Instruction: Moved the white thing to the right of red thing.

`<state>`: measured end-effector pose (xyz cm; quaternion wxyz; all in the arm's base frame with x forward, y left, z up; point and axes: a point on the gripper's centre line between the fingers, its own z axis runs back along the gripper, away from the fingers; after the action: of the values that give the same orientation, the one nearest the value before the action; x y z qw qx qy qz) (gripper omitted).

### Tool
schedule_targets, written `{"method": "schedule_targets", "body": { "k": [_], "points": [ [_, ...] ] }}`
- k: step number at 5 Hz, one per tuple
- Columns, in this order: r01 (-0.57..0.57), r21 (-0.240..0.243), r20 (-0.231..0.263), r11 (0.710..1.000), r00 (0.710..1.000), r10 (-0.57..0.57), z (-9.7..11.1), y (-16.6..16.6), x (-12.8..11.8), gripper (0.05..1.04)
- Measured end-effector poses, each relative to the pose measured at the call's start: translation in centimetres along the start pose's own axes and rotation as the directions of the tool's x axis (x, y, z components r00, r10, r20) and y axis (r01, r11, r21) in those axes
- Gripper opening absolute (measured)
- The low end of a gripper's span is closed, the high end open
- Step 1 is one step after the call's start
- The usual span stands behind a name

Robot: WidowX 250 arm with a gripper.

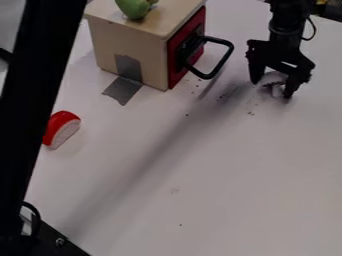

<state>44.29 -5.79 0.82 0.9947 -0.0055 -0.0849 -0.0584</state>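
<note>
At the upper right, the black gripper [272, 89] hangs low over the table, its two fingers spread apart. A small whitish thing [276, 79] lies between and partly behind them, largely covered by the gripper; whether the fingers touch it is unclear. The red thing [59, 123], a rounded piece with a pale speckled cut face, rests on the table at the left, beside a black bar and far from the gripper.
A wooden box [130, 50] with a red front and a black handle [220, 63] stands at the top, left of the gripper. A green fruit [134, 7] sits on it. Grey tape joins box and table. Dark crumbs dot the white table [220, 180].
</note>
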Motion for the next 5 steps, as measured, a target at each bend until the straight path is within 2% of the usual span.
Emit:
{"method": "schedule_targets", "body": {
  "k": [1,2,3,4,5],
  "points": [
    [0.000,-0.008,0.005,1.000,1.000,0.000,-0.2,0.0,0.1,0.757],
    [-0.004,-0.012,0.014,1.000,1.000,0.004,-0.2,0.2,0.0,0.755],
    [-0.024,-0.016,0.022,1.000,0.999,0.024,1.1,1.1,-0.8,0.755],
    [-0.050,-0.012,0.030,0.999,0.998,0.051,3.1,2.8,-2.4,0.755],
    [-0.083,-0.047,0.044,0.995,0.995,0.085,5.5,4.4,-4.2,0.754]
  ]
}}
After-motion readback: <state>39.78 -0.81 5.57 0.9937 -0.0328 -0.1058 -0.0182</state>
